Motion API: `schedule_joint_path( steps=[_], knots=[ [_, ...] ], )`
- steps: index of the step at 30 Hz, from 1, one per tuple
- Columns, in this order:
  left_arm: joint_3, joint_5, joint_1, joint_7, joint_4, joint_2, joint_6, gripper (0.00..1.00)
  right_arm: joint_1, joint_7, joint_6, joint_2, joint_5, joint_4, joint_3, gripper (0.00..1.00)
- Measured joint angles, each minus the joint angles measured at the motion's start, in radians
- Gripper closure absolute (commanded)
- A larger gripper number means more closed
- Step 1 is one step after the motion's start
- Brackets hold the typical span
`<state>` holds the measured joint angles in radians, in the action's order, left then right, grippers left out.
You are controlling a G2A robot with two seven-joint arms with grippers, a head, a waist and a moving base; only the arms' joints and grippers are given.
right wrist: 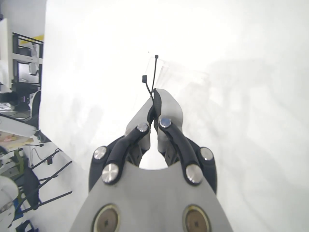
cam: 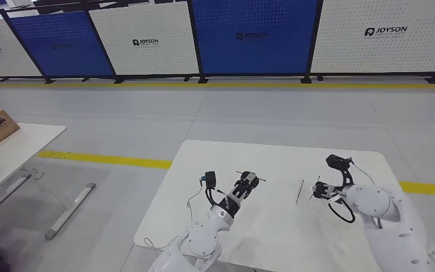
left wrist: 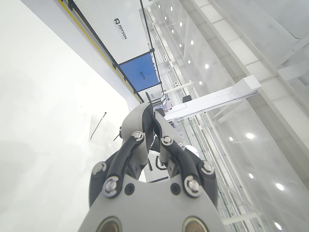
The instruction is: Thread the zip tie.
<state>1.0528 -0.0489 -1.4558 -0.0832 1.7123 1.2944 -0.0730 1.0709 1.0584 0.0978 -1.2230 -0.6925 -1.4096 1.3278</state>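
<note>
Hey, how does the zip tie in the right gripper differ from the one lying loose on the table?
The held zip tie is pinched in the shut right gripper; the loose zip tie lies flat on the table, touched by no gripper. The held one shows just a short curved stub with its head sticking out; the loose one lies straight, its whole length showing. Both are thin and black.

White table (cam: 272, 160) bearing a zip tie (cam: 299, 192)
</note>
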Motion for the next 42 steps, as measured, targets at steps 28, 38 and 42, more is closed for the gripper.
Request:
schedule_joint_path(
  steps=[28,38,42],
  knots=[
    [0.000,0.000,0.000,0.000,0.000,0.000,0.000,1.00,0.264,-0.204,-0.060,0.024,0.007,-0.317,0.123,1.00],
    [0.000,0.000,0.000,0.000,0.000,0.000,0.000,1.00,0.352,-0.351,-0.089,0.027,0.004,-0.437,0.148,1.00],
    [0.000,0.000,0.000,0.000,0.000,0.000,0.000,1.00,0.351,-0.350,-0.090,0.027,0.005,-0.436,0.148,1.00]
  ],
)
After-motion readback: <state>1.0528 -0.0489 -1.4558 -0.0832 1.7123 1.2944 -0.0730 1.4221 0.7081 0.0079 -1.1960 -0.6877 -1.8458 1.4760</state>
